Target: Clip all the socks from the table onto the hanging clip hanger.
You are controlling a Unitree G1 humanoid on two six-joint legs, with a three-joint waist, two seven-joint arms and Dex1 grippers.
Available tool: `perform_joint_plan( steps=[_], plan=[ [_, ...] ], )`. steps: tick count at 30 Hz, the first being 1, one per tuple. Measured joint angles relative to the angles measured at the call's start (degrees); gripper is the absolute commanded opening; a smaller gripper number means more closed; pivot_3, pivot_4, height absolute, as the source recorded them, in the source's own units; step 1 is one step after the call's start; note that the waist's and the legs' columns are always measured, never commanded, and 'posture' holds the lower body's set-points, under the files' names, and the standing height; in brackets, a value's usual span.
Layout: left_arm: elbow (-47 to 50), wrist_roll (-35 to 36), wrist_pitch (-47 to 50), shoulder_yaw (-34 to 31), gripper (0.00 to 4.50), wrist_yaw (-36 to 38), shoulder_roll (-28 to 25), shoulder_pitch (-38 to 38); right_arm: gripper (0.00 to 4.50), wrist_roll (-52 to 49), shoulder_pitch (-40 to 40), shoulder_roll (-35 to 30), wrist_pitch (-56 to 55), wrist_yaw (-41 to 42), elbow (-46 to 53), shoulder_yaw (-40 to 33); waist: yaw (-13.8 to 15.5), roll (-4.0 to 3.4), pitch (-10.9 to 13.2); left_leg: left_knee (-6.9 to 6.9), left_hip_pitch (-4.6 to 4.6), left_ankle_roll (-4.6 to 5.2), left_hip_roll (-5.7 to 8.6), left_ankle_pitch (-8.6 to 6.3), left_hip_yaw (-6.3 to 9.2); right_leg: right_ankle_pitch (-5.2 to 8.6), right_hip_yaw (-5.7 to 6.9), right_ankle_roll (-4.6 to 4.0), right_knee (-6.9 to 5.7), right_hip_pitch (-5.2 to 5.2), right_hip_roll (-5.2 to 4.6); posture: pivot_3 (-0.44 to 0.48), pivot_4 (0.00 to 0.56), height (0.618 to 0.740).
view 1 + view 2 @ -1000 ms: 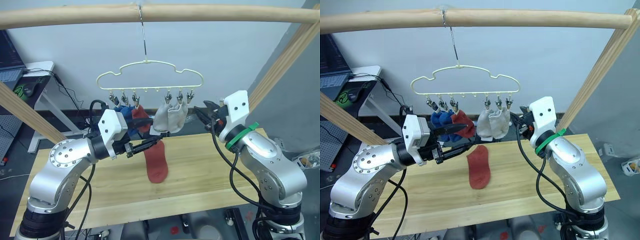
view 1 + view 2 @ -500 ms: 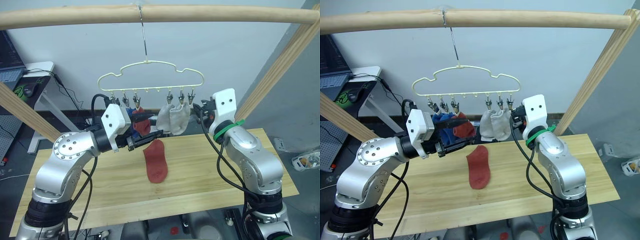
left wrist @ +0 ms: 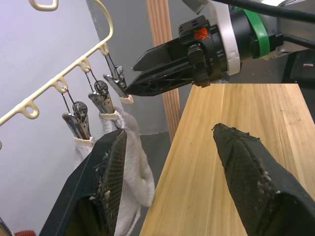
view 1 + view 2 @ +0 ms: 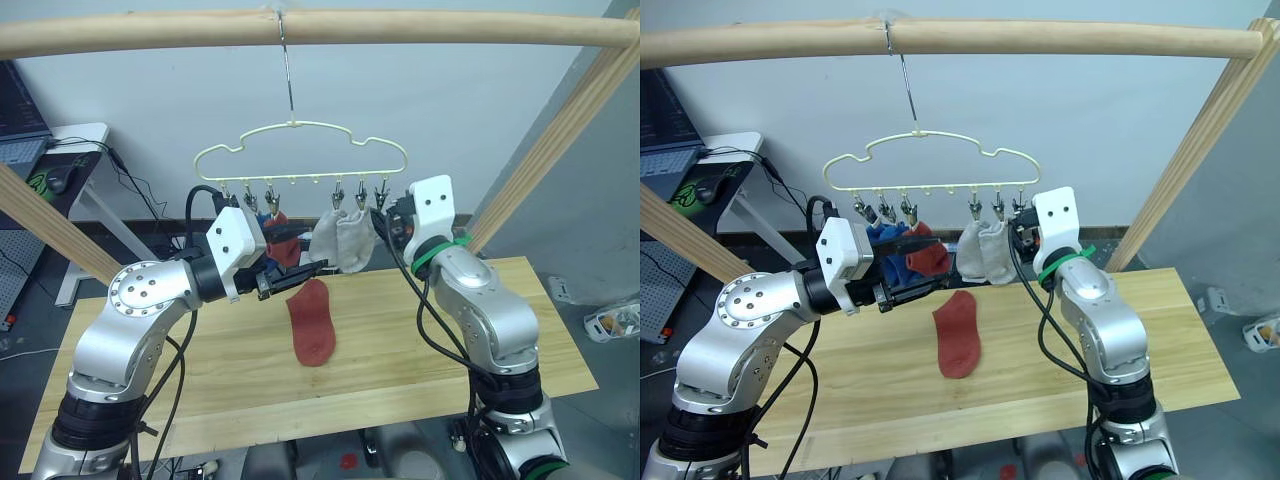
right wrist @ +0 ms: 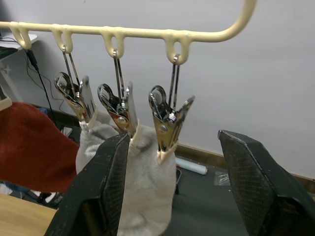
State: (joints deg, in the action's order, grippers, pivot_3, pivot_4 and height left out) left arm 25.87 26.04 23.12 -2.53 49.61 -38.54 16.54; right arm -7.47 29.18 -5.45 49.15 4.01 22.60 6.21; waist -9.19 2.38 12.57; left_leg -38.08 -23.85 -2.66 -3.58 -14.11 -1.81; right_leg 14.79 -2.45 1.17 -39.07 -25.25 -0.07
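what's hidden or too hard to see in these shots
- Blue socks: head views, mostly covered by the left gripper and its wrist block; count unclear.
- Right gripper: head views, fingers partly hidden behind its own body and cable.
- Clip hanger: right wrist view, cut off by the edges.
- Red sock: right wrist view, cropped.
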Motion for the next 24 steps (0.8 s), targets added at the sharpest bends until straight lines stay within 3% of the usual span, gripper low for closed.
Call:
perform_joint_plan(
  steps=[12, 24],
  plan=[
    [-1.56, -0.81, -1.09, 0.0, 3.0, 0.52, 0.0, -0.01, 2.97, 2.38, 2.32, 3.31, -5.62, -1.17, -6.59, 0.0, 0.61, 0.0, 0.0, 0.0, 0.0, 0.0, -0.01, 0.0, -0.01, 0.0, 0.0, -0.01, -0.01, -0.01, 0.0, -0.145, 0.18, 0.74],
    [-1.55, -1.32, -1.09, 0.32, 3.0, 0.59, 0.0, -0.14, 2.97, 4.67, 3.08, 2.41, -6.83, -1.65, -7.48, -0.34, 1.23, 0.0, 0.0, 0.0, -0.01, 0.0, 0.0, 0.0, -0.02, -0.01, 0.01, -0.01, -0.01, -0.01, -0.01, -0.145, 0.179, 0.74]
  ],
)
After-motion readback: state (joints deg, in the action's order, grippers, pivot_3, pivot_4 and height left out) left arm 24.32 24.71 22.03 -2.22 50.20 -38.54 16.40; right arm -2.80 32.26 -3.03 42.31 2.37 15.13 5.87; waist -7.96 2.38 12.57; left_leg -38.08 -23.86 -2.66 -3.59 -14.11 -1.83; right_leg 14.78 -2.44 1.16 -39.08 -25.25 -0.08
